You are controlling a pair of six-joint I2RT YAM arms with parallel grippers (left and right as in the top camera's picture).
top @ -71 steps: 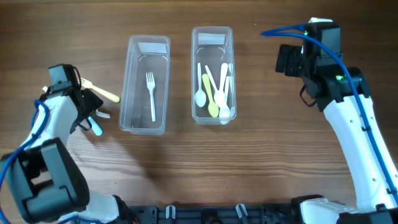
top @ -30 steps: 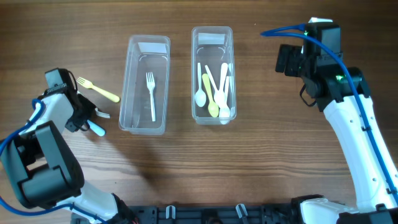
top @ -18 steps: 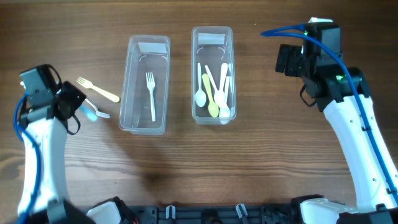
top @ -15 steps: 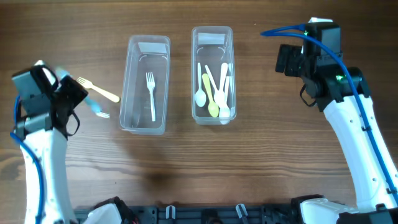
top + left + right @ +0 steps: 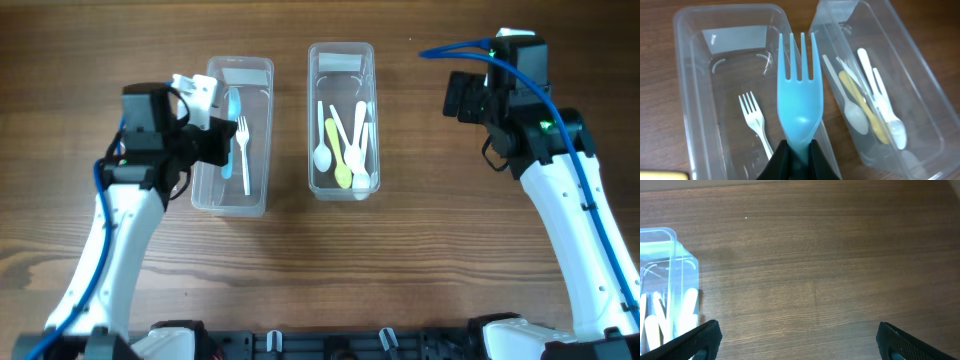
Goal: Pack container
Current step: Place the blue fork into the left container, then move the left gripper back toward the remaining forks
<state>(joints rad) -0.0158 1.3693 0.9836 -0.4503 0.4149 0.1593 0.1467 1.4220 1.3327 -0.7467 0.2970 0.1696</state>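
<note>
Left gripper (image 5: 796, 150): clamped on the handle of the blue fork (image 5: 800, 100), tines pointing away.
Blue fork: held above the left container (image 5: 207, 100); the overhead view places it just beside the white fork (image 5: 242, 150) lying inside.
Left wrist view: shows the fork is lifted, not lying down.
Right gripper (image 5: 800, 340): fingers wide apart, holding nothing, over the table (image 5: 840, 255).
Right container (image 5: 341, 50): holds white and yellow spoons (image 5: 342, 150).

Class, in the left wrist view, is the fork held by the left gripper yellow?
No, the fork clamped in the left gripper is light blue, not yellow.
</note>
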